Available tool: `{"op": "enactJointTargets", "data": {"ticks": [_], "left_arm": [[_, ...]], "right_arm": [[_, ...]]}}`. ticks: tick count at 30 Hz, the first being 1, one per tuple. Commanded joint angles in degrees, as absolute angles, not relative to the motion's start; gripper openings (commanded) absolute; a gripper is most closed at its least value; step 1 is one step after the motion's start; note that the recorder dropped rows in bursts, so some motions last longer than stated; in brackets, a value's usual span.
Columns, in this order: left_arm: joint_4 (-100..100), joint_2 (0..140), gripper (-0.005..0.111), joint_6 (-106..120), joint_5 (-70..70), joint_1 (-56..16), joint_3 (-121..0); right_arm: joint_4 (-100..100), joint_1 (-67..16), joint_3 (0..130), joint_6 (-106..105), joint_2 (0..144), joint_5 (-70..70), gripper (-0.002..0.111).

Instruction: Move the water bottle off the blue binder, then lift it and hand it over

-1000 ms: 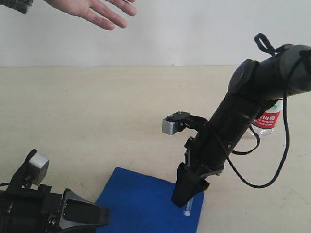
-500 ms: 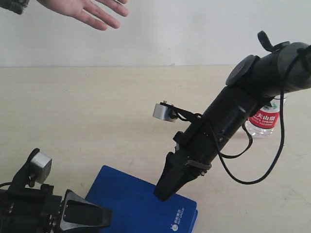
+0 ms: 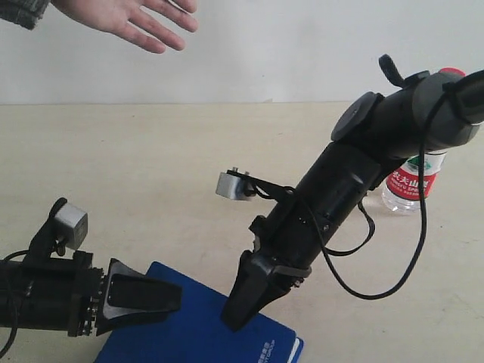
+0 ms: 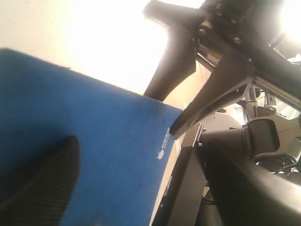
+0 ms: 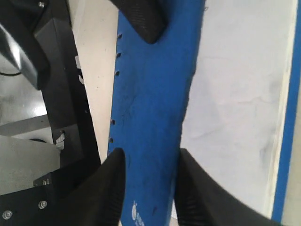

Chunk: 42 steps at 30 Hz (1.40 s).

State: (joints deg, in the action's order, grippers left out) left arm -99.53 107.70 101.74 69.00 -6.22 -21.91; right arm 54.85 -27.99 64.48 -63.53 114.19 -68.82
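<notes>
At lower left, the left gripper point(image 3: 162, 296) has its jaws spread wide and holds nothing; one dark finger lies over the left part of the blue binder point(image 3: 193, 333), and contact with the cover cannot be judged. At centre, the right gripper point(image 3: 231, 319) comes down on an arm slanting from the upper right. Its jaws are drawn narrow onto the binder, with one finger on each side of the blue cover in the right wrist view and the tips close to the white logo point(image 4: 163, 147) in the left wrist view. At far right, the water bottle point(image 3: 413, 185) stands upright on the table, off the binder and well apart from it, with neither gripper on it.

An open hand point(image 3: 125, 17) with spread fingers hangs at upper left, above the beige table point(image 3: 151, 166) and before a plain white wall point(image 3: 287, 45).

The left gripper's second finger is hidden. The binder's near edge and the hand's wrist are cut by the frame. The right arm covers a part of the bottle
</notes>
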Motion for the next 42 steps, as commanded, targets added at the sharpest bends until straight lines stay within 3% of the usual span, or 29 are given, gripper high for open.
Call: {"op": "enactJointTargets", "data": {"ticks": [1, 9, 13, 14, 25, 33, 42], "left_arm": [[-99.9, 108.0, 0.071, 103.2, 69.4, -6.6, -22.1], [-99.9, 108.0, 0.071, 103.3, 70.0, -6.6, -22.1], [-99.9, 108.0, 0.071, 103.5, 70.0, -6.6, -22.1], [-99.9, 108.0, 0.071, 104.0, 70.0, -6.6, -22.1], [-99.9, 107.7, 0.071, 98.5, 70.0, -6.3, -30.7], [-99.9, 107.7, 0.071, 92.0, 56.1, -6.3, -31.1], [-99.9, 107.9, 0.071, 86.0, 46.7, -9.5, -33.1]], "right_arm": [[56.7, -30.1, 64.7, -65.0, 113.9, -70.0, 0.030], [56.7, -32.7, 64.7, -68.5, 113.9, -66.0, 0.026], [56.7, -32.7, 64.7, -67.9, 113.9, -61.4, 0.002], [56.7, -32.7, 64.7, -67.6, 113.9, -60.3, 0.000], [45.0, -30.5, 64.7, -52.6, 113.9, -37.3, 0.000], [37.8, -14.3, 64.7, -45.0, 113.8, -47.3, 0.000], [41.6, -13.8, 64.7, -51.4, 113.8, -57.1, 0.000]]}}
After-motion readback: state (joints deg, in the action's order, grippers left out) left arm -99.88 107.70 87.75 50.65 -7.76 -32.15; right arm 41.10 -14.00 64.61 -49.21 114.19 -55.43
